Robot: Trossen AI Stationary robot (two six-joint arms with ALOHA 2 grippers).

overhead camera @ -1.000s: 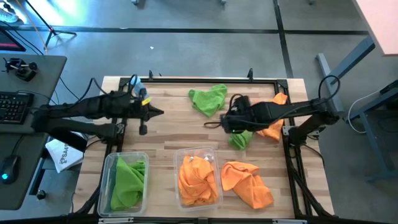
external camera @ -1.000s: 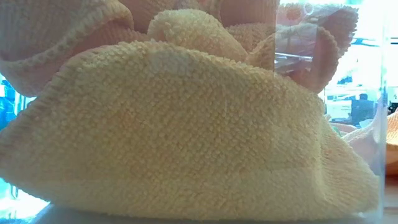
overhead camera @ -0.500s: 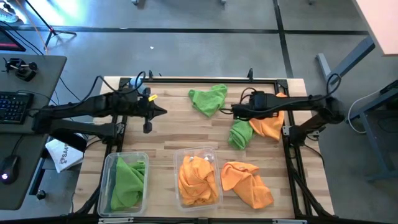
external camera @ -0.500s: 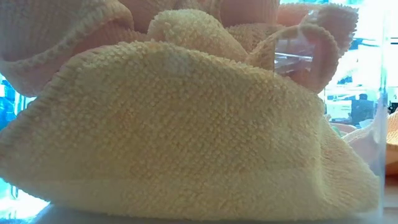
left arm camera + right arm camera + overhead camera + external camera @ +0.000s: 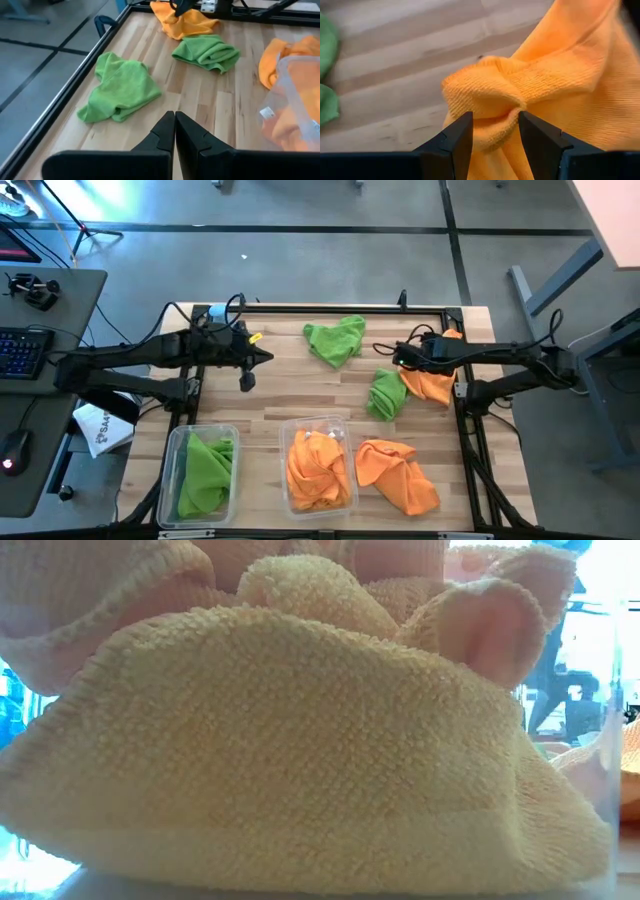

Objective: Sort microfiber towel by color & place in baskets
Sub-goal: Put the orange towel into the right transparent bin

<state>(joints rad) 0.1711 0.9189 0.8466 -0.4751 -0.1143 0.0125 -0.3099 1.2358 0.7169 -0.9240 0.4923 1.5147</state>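
Observation:
Two green towels lie on the table, one near the far edge, one right of centre. An orange towel lies at the far right, another at the near right. The left tub holds a green towel and the middle tub holds orange ones, which fill the low view. My right gripper is at the far-right orange towel's left end. My left gripper hovers shut over the table's left part, touching nothing. My right gripper, still part open, has a bunched fold at the left end of the far-right orange towel between its two fingers. It comes from the table's right side, slanting down. The rest of the towel lies slack on the table.
Bare wood lies between my left gripper and the green towels. A black frame rail runs round the table. A white packet and a keyboard sit off the left side. The middle tub's wall shows in the left wrist view.
My right gripper has drawn back from above the green towel right of centre toward the table's right and far edge, ending at the orange towel's left end. That green towel now lies uncovered on the table. My left gripper has drifted slightly toward the table's right.

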